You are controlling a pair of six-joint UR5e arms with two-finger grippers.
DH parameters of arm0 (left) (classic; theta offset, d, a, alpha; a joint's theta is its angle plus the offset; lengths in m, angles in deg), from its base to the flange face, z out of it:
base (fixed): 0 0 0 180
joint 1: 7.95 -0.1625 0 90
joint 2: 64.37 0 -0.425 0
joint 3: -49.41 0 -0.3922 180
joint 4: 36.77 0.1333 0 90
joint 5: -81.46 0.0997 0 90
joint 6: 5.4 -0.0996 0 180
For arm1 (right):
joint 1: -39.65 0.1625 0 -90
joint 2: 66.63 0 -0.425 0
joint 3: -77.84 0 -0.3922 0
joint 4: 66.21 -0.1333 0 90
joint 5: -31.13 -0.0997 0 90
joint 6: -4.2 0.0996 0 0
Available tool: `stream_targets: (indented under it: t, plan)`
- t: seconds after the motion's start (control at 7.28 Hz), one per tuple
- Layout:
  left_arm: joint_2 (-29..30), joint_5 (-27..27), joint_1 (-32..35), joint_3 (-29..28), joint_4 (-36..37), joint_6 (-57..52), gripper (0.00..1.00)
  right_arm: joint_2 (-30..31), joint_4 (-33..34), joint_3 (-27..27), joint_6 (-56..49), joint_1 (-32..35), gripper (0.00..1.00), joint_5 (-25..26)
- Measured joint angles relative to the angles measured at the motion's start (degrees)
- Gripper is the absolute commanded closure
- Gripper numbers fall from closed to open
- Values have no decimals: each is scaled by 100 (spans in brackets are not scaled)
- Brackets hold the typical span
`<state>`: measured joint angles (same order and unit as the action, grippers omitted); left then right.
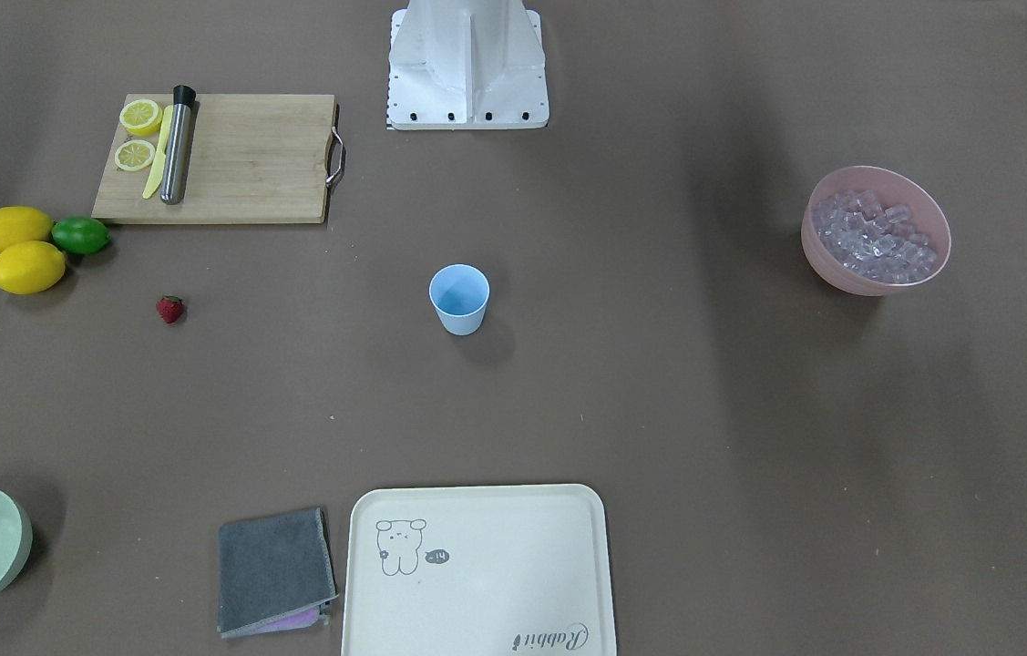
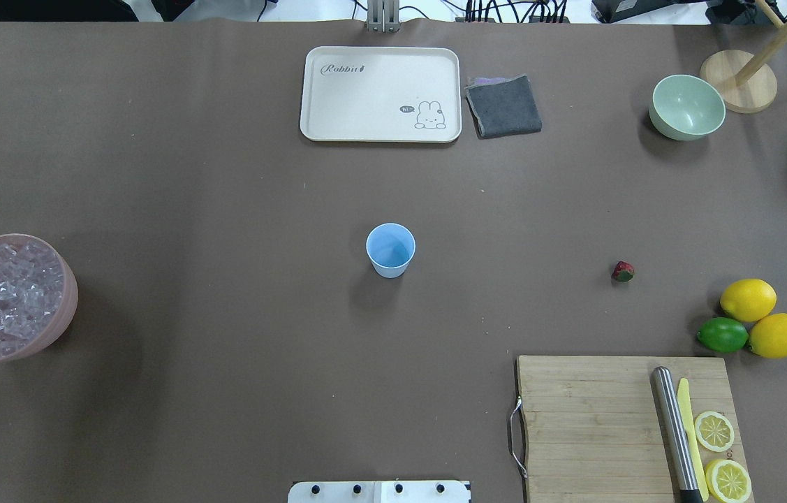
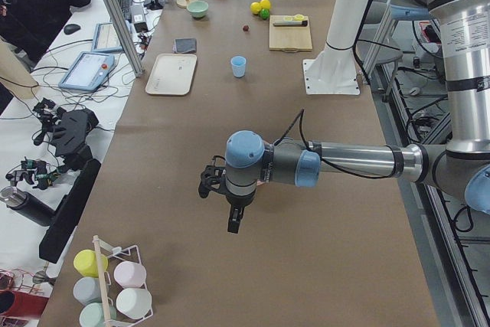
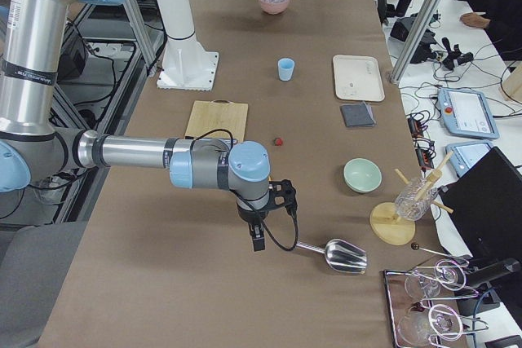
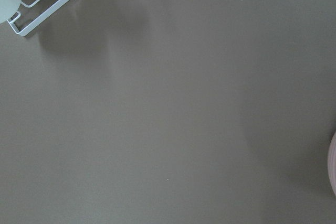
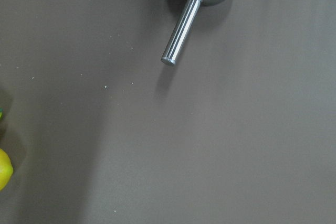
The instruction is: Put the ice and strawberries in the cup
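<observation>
The light blue cup (image 2: 390,250) stands upright and empty at the table's middle; it also shows in the front view (image 1: 458,299). The red strawberry (image 2: 623,271) lies on the table to the cup's right, near the lemons. Clear ice cubes (image 2: 5,297) fill a pink bowl (image 2: 65,318) at the far left edge. My left gripper (image 3: 233,223) shows only in the exterior left view, hanging above bare table past the pink bowl. My right gripper (image 4: 258,242) shows only in the exterior right view, beside a metal scoop (image 4: 347,256). I cannot tell whether either is open or shut.
A wooden cutting board (image 2: 589,426) carries lemon halves, a yellow knife and a steel muddler. Two lemons (image 2: 748,300) and a lime (image 2: 723,334) lie beside it. A cream tray (image 2: 380,94), grey cloth (image 2: 503,105) and pale green bowl (image 2: 686,107) stand at the far side.
</observation>
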<state>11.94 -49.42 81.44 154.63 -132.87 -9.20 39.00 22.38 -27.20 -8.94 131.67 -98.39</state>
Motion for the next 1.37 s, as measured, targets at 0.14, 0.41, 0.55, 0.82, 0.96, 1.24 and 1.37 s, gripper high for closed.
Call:
stream_targets:
  t: [0.14, 0.41, 0.55, 0.82, 0.96, 1.24, 1.37]
  plan:
    - [-86, 11, 0, -43, -236, 6, 2, 21, 12, 56, 74, 1, 0, -281]
    - [-274, 18, -10, -131, -802, 4, 2, 49, 1, 146, 190, 2, 0, -718]
    - [-341, 0, -19, -154, -996, 17, 2, 82, -19, 148, 191, 2, 0, -777]
    - [-362, -21, -45, -160, -1142, 38, 2, 197, -62, 94, 175, 5, 0, -798]
    - [-358, -26, -49, -133, -1163, 39, 2, 217, -72, 65, 173, 8, 0, -790]
    - [-353, -33, -56, -70, -1171, 46, 2, 220, -78, 30, 185, 9, 0, -784]
    - [-349, -32, -59, -64, -1168, 47, 2, 221, -78, 20, 193, 9, 0, -785]
